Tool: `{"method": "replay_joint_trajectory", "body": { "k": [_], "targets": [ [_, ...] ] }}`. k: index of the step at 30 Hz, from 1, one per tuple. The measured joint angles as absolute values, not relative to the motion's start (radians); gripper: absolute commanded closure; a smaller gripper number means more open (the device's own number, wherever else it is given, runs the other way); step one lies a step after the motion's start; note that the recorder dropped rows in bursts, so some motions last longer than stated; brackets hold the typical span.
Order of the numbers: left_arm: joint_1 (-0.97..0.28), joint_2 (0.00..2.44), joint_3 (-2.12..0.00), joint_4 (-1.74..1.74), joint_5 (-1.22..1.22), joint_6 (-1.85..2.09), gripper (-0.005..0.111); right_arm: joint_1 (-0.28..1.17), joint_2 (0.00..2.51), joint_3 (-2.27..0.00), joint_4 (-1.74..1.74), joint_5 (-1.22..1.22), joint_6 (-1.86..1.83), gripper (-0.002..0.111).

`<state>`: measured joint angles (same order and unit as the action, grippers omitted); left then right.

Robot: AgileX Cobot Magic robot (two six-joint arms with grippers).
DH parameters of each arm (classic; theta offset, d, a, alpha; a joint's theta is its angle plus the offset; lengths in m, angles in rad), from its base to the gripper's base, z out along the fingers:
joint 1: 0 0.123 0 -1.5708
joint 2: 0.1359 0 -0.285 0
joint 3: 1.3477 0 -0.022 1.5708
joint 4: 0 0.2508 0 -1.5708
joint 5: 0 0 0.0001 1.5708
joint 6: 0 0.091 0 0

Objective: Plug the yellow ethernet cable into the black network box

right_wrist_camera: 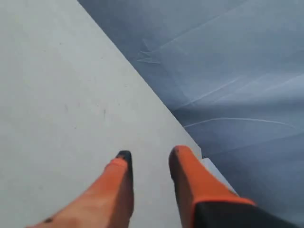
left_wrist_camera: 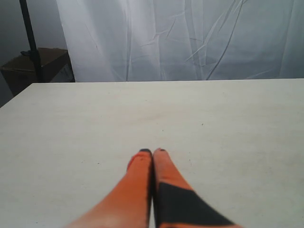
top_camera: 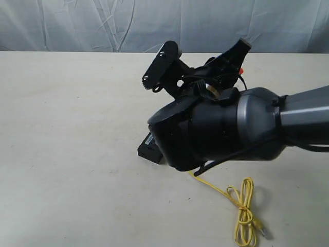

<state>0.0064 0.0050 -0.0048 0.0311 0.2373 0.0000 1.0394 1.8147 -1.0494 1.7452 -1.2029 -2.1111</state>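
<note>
right arm: nearest the lens; bulky rounded housing, glossy black plastic with a smooth grey shell; blocks mid-table
right gripper: released; tapered orange fingers with black tips, clear gap, nothing between; over the table edge by the backdrop
left gripper: clenched; slim orange fingers pressed tip to tip, nothing pinched; above bare table
yellow ethernet cable: thin bright cord flat on the table; emerges from under the right arm, runs into a long narrow tied loop; small clear plug at the free end; other end hidden
black network box: flat rectangular matte black plastic, pale label strip on top; on the table, mostly hidden behind the housing; apart from the loop
table: matte cream, smooth
backdrop: white cloth, creased
</note>
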Motion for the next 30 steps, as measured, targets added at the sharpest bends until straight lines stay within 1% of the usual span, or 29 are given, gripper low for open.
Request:
{"method": "replay_joint_trajectory", "body": {
  "k": [2, 3, 5, 7, 8, 10, 13, 15, 17, 18, 19, 20, 21, 22, 23, 26, 30],
  "targets": [
    [0.006, 0.005, -0.005, 0.031, 0.237, 0.0, 0.107, 1.039, 1.819, -1.049, 1.749, -1.102, -2.111, 0.091],
    [0.006, 0.005, -0.005, 0.031, 0.237, 0.0, 0.107, 1.037, 1.819, -1.049, 1.749, -1.038, -2.111, 0.098],
    [0.006, 0.005, -0.005, 0.031, 0.237, 0.0, 0.107, 1.037, 1.819, -1.049, 1.752, -0.832, -2.111, 0.109],
    [0.006, 0.005, -0.005, 0.031, 0.237, 0.0, 0.107, 1.037, 1.815, -1.049, 1.752, -0.606, -2.111, 0.109],
    [0.006, 0.005, -0.005, 0.031, 0.237, 0.0, 0.107, 1.039, 1.81, -1.049, 1.754, -0.436, -2.111, 0.109],
    [0.006, 0.005, -0.005, 0.031, 0.237, 0.0, 0.107, 1.039, 1.797, -1.049, 1.754, -0.241, -2.111, 0.109],
    [0.006, 0.005, -0.005, 0.031, 0.237, 0.0, 0.107, 1.039, 1.78, -1.045, 1.754, -0.029, -2.111, 0.109],
    [0.006, 0.005, -0.005, 0.031, 0.237, 0.0, 0.107, 1.039, 1.771, -1.037, 1.73, 0.184, -2.084, 0.109],
    [0.006, 0.005, -0.005, 0.031, 0.237, 0.0, 0.107, 1.02, 1.767, -1.06, 1.432, 0.576, -1.852, 0.109],
    [0.006, 0.005, -0.005, 0.031, 0.237, 0.0, 0.107, 1.015, 1.767, -1.084, 1.279, 0.71, -1.731, 0.109],
    [0.006, 0.005, -0.005, 0.031, 0.237, 0.0, 0.107, 1.003, 1.764, -1.123, 1.062, 0.854, -1.531, 0.109],
    [0.006, 0.005, -0.005, 0.031, 0.237, 0.0, 0.107, 0.998, 1.762, -1.152, 0.89, 0.893, -1.346, 0.109],
    [0.006, 0.005, -0.005, 0.031, 0.237, 0.0, 0.107, 0.987, 1.76, -1.189, 0.606, 0.896, -1.024, 0.109],
    [0.006, 0.005, -0.005, 0.031, 0.237, 0.0, 0.107, 0.981, 1.76, -1.204, 0.402, 0.865, -0.824, 0.109],
    [0.006, 0.005, -0.005, 0.031, 0.237, 0.0, 0.107, 0.973, 1.76, -1.218, 0.134, 0.816, -0.456, 0.109],
    [0.006, 0.005, -0.005, 0.031, 0.237, 0.0, 0.107, 0.983, 1.76, -1.223, -0.26, 0.783, -0.066, 0.109],
    [0.006, 0.005, -0.005, 0.031, 0.237, 0.0, 0.107, 1.064, 1.77, -1.194, -0.606, 0.809, 0.258, 0.109]
  ]
}}
